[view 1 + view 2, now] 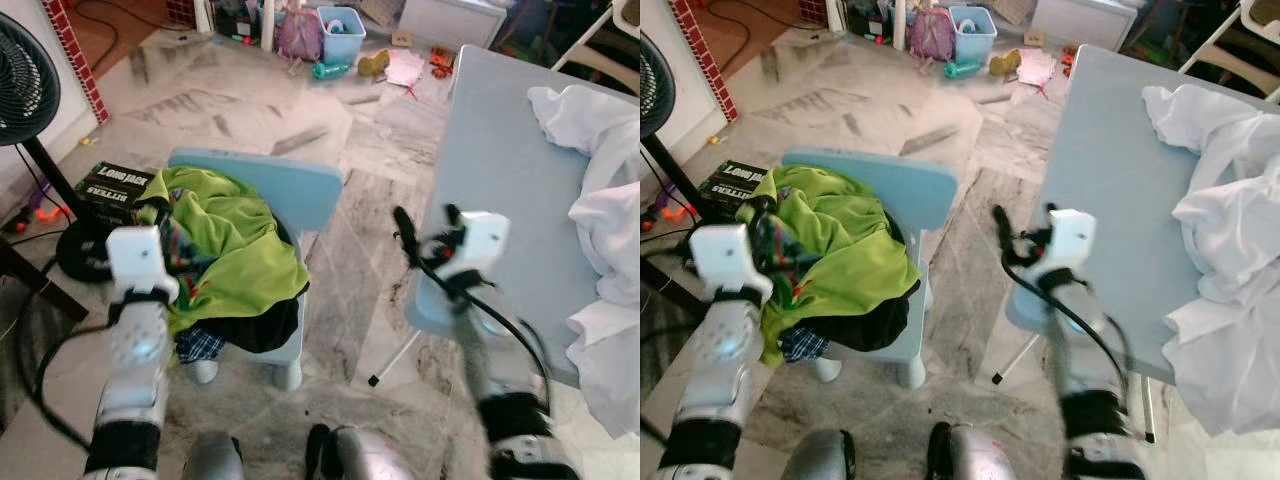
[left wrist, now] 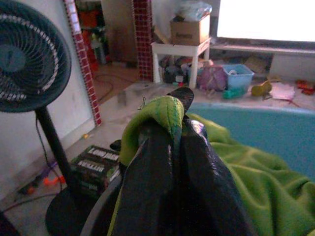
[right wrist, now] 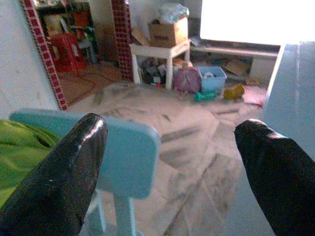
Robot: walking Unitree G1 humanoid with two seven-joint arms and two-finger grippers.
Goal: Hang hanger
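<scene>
Grey marble floor tiles (image 1: pixel 330 290) lie under a small pale-blue plastic chair (image 1: pixel 290 190). On that chair, the left tool (image 2: pixel 170 118) is clenched on a lime-green fleece garment (image 1: pixel 235 250). Beside the chair, the right tool (image 1: pixel 425 230) is released, near the pale-blue bench (image 1: pixel 500 180).

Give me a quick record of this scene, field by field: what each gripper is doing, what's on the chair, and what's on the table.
left gripper: shut on green garment, at the clothes pile
right gripper: open, holding nothing, raised between chair and table
chair: small, light blue, heaped with green, dark and plaid clothes
table: light blue, with white cloth bunched on its right side
floor: marble tiles; standing fan at left, toys and blue bin at far end
</scene>
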